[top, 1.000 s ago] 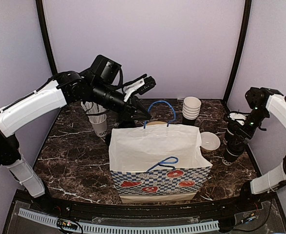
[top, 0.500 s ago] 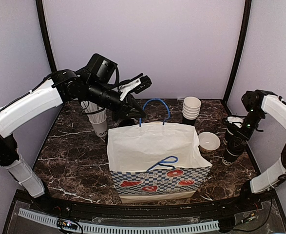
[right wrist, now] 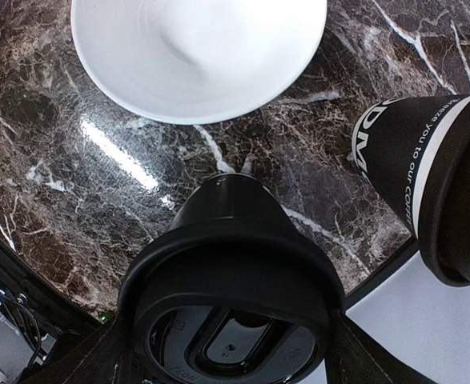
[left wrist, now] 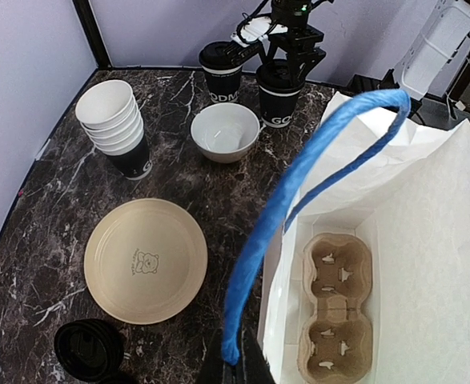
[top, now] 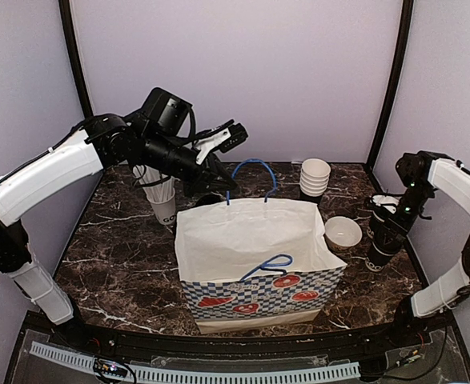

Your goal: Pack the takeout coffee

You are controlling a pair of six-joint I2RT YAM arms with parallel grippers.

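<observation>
R claw [top: 380, 238] straddles lidded coffee cup [right wrist: 230, 268]; L claw [left wrist: 235, 370] pinches bag handle [left wrist: 299, 184].

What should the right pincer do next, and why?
Probably close the right pincer on the cup and then lift it. The pincer flanks the cup, but a firm grip isn't evident. The left pincer holds the blue handle up, so the bag gapes open with an empty carrier inside.
</observation>
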